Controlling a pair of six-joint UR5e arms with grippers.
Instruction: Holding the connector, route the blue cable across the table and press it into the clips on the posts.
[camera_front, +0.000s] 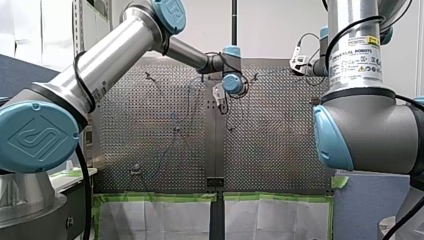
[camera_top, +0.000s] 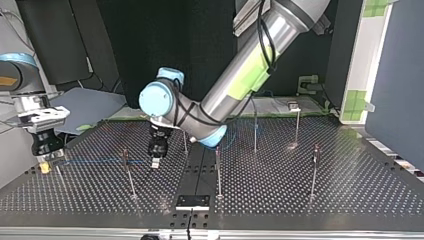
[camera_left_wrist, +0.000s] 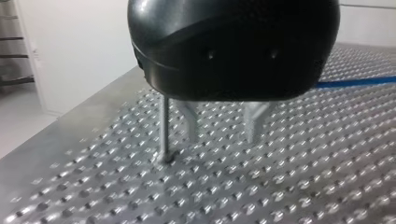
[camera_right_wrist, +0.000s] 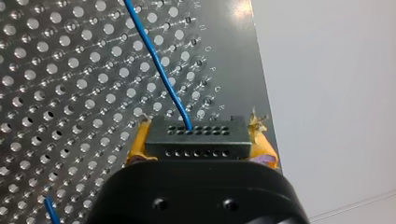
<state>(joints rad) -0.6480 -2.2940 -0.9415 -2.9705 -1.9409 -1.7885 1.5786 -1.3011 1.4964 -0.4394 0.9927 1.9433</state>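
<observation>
Front view: reads UNIVERSAL ROBOTS on the label (camera_front: 357, 52) round my right arm (camera_front: 365, 125), at two o'clock; cannot make out the finer print beneath. Finds my left pincer (camera_front: 221, 107) hanging near centre over the perforated surface (camera_front: 280, 150).

Top view: places my right pincer (camera_top: 46, 166) at nine o'clock, low by the surface's edge, with the blue cable (camera_top: 100, 161) running from it toward three o'clock, past a post (camera_top: 127, 170), as far as my left pincer (camera_top: 155, 162). Cannot tell whether pressed home at that post. Sees no cable plainly on the other posts (camera_top: 315, 170) toward three and four o'clock; judges most of the routing still to do.

Left wrist view: shows metal fingers (camera_left_wrist: 252, 121) apart, gripping nothing, one post just beside them, cable off to the side.

Right wrist view: shows yellow pads (camera_right_wrist: 140, 144) clamped on the black connector (camera_right_wrist: 195, 137), cable leaving straight ahead. Makes out letters (camera_right_wrist: 208, 49) O and P printed along the surface's edge.
</observation>
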